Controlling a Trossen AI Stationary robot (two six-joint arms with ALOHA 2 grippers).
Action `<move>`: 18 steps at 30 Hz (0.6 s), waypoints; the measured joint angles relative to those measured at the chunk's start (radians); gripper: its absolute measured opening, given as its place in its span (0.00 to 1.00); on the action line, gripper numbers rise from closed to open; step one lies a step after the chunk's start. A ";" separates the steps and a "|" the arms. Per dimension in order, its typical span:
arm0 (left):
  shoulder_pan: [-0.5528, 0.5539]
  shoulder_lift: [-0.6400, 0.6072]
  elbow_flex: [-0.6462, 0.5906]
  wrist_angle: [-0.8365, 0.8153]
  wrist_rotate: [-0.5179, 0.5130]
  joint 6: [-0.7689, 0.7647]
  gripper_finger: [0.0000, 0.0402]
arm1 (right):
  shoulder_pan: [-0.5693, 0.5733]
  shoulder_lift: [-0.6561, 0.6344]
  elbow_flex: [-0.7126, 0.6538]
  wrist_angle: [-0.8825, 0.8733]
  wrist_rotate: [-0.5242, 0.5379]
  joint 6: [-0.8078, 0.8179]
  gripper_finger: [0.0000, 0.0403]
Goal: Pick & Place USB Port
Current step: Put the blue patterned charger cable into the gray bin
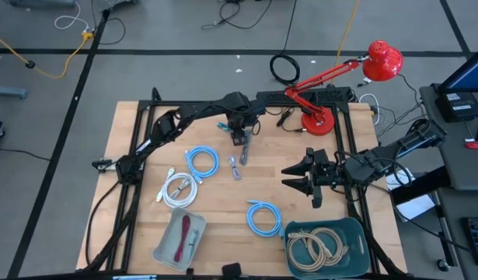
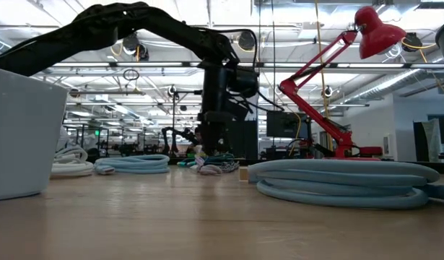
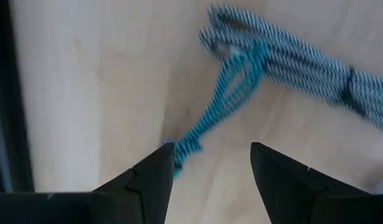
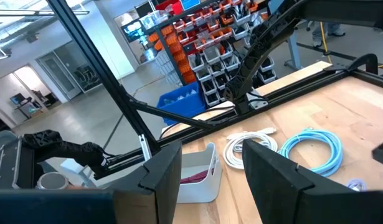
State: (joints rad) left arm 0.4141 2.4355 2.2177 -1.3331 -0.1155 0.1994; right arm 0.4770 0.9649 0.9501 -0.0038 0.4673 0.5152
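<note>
Cable work is barely begun: the left gripper hangs low over the striped cable on the surface, fingers wide, holding nothing. The right gripper waits aside, partly open and empty, so picking and placing are, I think, not yet done.

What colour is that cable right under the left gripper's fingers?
The braided cable is teal and white-grey striped, with a teal end. The left wrist view shows it best.
</note>
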 joint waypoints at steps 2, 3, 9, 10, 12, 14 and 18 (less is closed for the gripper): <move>0.000 0.000 0.000 0.028 -0.015 -0.006 0.54 | 0.000 0.000 0.000 0.000 0.000 0.004 0.41; 0.001 0.000 0.000 0.032 -0.020 -0.010 0.54 | 0.000 0.000 0.000 0.000 0.000 0.007 0.41; 0.013 0.028 -0.003 0.030 -0.009 -0.037 0.54 | 0.000 0.000 0.000 -0.001 -0.001 0.008 0.41; 0.013 0.032 -0.004 0.032 -0.016 -0.038 0.54 | 0.000 0.000 0.000 -0.002 -0.001 0.008 0.41; 0.014 0.027 -0.004 0.048 -0.018 -0.038 0.54 | 0.000 0.000 0.000 -0.007 -0.001 0.008 0.41; 0.014 0.023 -0.001 0.061 -0.020 -0.038 0.54 | 0.000 0.000 0.000 -0.011 -0.002 0.008 0.41; 0.014 0.026 -0.002 0.057 -0.023 -0.047 0.52 | 0.000 0.000 0.000 -0.016 -0.024 0.008 0.41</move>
State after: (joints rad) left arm 0.4282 2.4618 2.2158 -1.2766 -0.1386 0.1520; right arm 0.4774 0.9653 0.9501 -0.0197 0.4436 0.5232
